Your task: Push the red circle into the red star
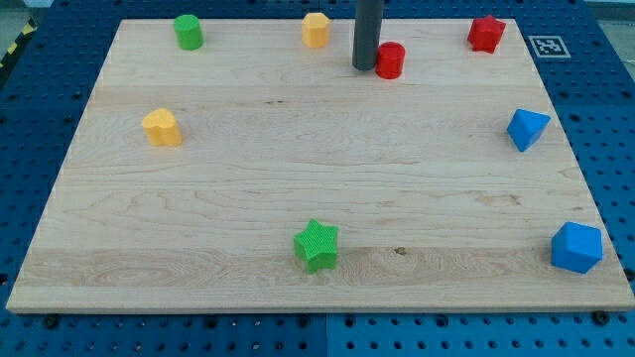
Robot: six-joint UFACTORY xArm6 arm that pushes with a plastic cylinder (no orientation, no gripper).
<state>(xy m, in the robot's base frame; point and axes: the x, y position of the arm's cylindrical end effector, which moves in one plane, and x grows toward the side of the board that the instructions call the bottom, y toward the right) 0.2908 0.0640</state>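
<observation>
The red circle (390, 59) stands near the view's top, right of centre on the wooden board (317, 178). The red star (486, 33) sits at the top right corner, well to the right of the circle and a little higher. My tip (365, 66) is the lower end of a dark rod coming down from the top edge. It stands right against the circle's left side, touching or nearly touching it.
An orange hexagon (316, 30) and a green cylinder (189, 32) sit along the top. A yellow block (162, 128) is at the left. A green star (317, 245) is at the bottom centre. Two blue blocks (527, 129) (576, 247) are at the right.
</observation>
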